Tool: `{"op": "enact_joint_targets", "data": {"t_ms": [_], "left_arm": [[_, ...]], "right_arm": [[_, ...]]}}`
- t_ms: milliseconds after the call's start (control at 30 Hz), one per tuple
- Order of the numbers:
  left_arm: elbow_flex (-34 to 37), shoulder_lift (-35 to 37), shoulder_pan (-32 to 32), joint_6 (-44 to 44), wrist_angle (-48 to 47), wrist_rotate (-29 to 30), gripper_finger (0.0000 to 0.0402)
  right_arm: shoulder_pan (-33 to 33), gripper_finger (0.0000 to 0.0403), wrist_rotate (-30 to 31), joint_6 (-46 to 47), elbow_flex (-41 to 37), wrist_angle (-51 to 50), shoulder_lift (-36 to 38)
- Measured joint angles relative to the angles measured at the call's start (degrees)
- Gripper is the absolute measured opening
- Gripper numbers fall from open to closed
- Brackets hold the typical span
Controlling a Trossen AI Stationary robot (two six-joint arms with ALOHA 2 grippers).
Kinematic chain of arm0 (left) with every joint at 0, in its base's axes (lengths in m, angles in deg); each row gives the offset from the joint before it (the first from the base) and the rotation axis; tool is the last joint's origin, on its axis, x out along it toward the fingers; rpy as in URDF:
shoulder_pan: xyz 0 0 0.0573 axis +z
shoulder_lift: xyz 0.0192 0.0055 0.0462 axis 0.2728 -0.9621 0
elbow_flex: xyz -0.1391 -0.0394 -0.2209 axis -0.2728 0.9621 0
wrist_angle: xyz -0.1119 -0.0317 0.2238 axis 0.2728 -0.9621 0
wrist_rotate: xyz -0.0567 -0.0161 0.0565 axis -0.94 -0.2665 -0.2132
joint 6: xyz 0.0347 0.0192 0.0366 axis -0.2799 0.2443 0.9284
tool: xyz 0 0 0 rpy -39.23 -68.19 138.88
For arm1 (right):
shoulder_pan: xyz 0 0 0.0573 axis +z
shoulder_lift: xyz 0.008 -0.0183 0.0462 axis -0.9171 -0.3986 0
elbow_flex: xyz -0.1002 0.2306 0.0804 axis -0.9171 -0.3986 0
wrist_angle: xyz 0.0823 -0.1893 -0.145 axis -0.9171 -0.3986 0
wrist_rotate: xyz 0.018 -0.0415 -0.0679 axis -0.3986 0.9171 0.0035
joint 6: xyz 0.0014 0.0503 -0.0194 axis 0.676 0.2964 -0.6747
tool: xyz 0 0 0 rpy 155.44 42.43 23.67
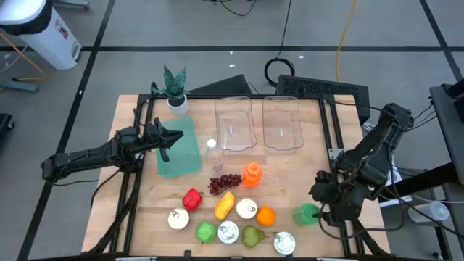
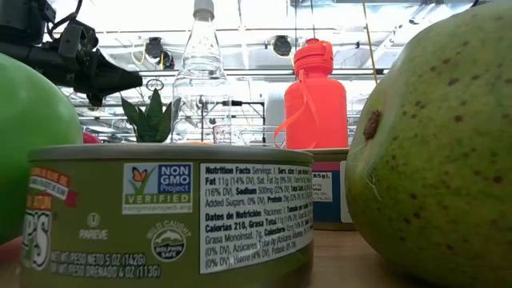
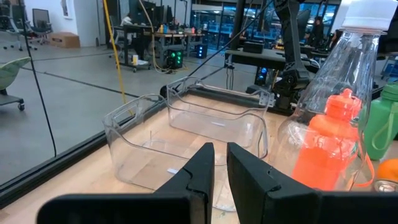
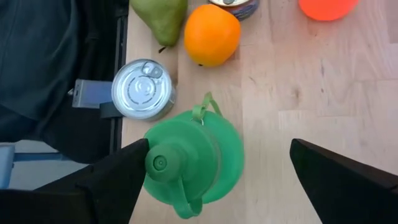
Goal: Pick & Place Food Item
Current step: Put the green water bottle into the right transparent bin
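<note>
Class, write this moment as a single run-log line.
left gripper: nearly shut, empty, above green mat | right gripper: open, over green plastic bottle | clear plastic bins: empty

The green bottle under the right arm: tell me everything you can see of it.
The green bottle looks like translucent plastic, with a round green cap and a thin carry loop. It stands upright on the wooden table near its right front edge, touching nothing. A tin can and an orange sit close by. The right gripper hangs above, fingers open either side.
</note>
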Motion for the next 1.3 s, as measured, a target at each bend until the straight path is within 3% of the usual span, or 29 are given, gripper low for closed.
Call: {"op": "enact_joint_targets", "data": {"t_ms": [400, 533, 1300], "left_arm": [[0.0, 0.0, 0.0, 0.0, 0.0, 0.0, 0.005], [0.0, 0.0, 0.0, 0.0, 0.0, 0.0, 0.005], [0.0, 0.0, 0.0, 0.0, 0.0, 0.0, 0.005]], "right_arm": [[-1.3, 0.0378, 0.0, -3.5, 0.0, 0.1, -0.4], [-1.2, 0.0358, 1.3, -5.3, 0.0, 0.1, -0.4], [-1.2, 0.0079, 3.2, -8.0, 0.1, -0.8, -1.9]]}}
